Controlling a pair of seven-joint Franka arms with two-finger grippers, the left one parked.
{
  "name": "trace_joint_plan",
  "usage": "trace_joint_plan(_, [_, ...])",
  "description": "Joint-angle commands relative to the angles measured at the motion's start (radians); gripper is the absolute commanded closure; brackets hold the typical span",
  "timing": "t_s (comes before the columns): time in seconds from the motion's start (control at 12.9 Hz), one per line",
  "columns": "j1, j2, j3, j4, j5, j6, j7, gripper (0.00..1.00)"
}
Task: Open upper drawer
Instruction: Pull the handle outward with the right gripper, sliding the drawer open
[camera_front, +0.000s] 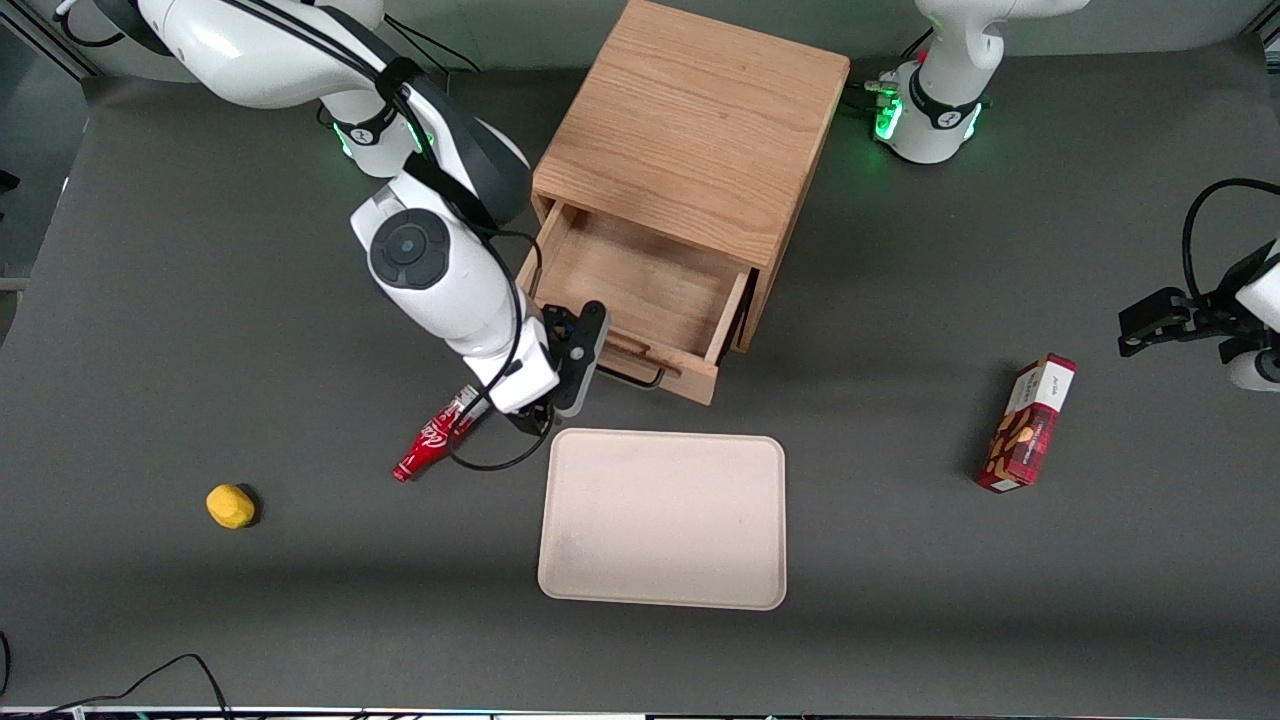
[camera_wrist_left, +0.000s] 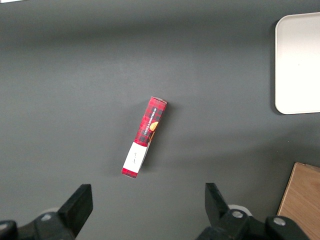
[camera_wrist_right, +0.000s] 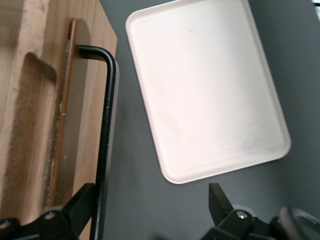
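From my seat, the drawer is already pulled well out of the cabinet, its inside bare, sitting just at 12 o'clock of the tray. My gripper hangs at the handle, fingers spread wide, one against the bar, nothing clamped. I judge the pull still well under way. I'd keep pulling the drawer further out toward the tray by its handle. The bottle lies at 9 o'clock of the gripper.
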Motion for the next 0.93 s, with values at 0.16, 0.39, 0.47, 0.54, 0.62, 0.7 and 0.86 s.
trace_joint_plan(0.16, [0.035, 0.052, -0.085, 0.081, -0.017, 0.075, -0.095, 0.00])
trace_joint_plan(0.39, [0.032, 0.054, -0.113, 0.092, -0.014, 0.106, -0.102, 0.00])
trace_joint_plan(0.47, [0.031, 0.054, -0.115, 0.099, -0.013, 0.106, -0.100, 0.00])
trace_joint_plan(0.54, [0.029, 0.054, -0.125, 0.109, -0.013, 0.108, -0.100, 0.00])
trace_joint_plan(0.62, [0.031, 0.054, -0.132, 0.121, -0.011, 0.107, -0.100, 0.00])
trace_joint_plan(0.7, [0.031, 0.054, -0.133, 0.126, -0.011, 0.108, -0.100, 0.00])
trace_joint_plan(0.86, [0.020, 0.055, -0.136, 0.124, -0.010, 0.140, -0.097, 0.00])
